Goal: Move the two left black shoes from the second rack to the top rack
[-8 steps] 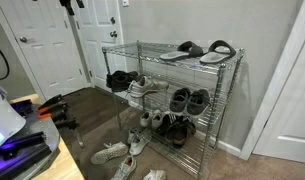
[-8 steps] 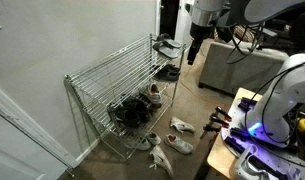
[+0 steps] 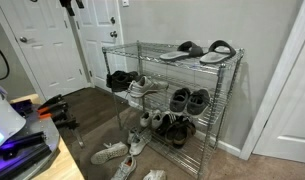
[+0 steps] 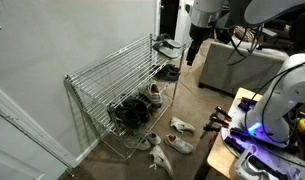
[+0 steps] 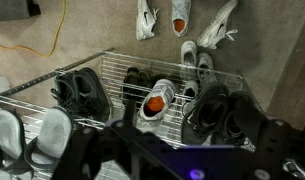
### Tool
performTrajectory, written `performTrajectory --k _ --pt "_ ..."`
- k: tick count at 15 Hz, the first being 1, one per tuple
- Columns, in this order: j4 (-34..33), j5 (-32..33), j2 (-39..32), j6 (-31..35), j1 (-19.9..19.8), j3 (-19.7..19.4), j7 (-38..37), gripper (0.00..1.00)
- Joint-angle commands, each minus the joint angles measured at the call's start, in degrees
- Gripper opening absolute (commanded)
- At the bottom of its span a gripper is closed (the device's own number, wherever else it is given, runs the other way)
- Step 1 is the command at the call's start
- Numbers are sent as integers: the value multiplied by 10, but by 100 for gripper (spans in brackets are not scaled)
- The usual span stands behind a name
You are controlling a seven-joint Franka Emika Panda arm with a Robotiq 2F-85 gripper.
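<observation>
The two left black shoes [image 3: 118, 80] sit side by side at the left end of the second rack [image 3: 162, 98]. In the wrist view the pair [image 5: 218, 110] lies at the right, in plain view. The top rack [image 3: 142, 52] is bare above them; in the wrist view its grid [image 5: 112, 68] spans the frame. My gripper [image 4: 195, 52] hangs in the air in front of the shelving unit, apart from the shoes. In the wrist view its dark blurred fingers [image 5: 182, 142] are spread wide with nothing between them.
Black-and-grey slides [image 3: 197, 50] lie on the top rack's right end. White sneakers [image 3: 144, 90] and dark grey shoes [image 3: 188, 100] share the second rack. More shoes fill a lower tier [image 3: 172, 125]. Loose white sneakers [image 3: 112, 153] lie on the floor. Wall behind, doors nearby.
</observation>
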State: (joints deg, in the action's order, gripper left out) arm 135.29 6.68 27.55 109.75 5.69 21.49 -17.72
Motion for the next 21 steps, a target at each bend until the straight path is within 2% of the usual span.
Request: performTrajectory --k 1,2,3,5,7,8,11,13,17,19,20,21 --pt "-1 44 -83 63 0 53 -144 100" --pt "-4 40 -112 84 -28 87 -185 100" --pt "-11 55 -146 98 -30 101 -230 100" --pt "-21 104 -207 127 -79 155 -323 100" --pt "-45 161 -289 132 -84 159 -404 100" --pt "-56 180 -322 124 -35 105 -427 100" --pt "-97 173 -396 129 23 26 -434 100" --pt "-122 148 -429 154 53 -15 -408 100" --pt "-141 137 -470 263 95 -68 -396 100" --pt "-153 128 -487 272 110 -81 -372 100" --pt "-159 112 -493 268 111 -78 -338 100" --pt "-148 128 -479 262 127 -97 -378 100"
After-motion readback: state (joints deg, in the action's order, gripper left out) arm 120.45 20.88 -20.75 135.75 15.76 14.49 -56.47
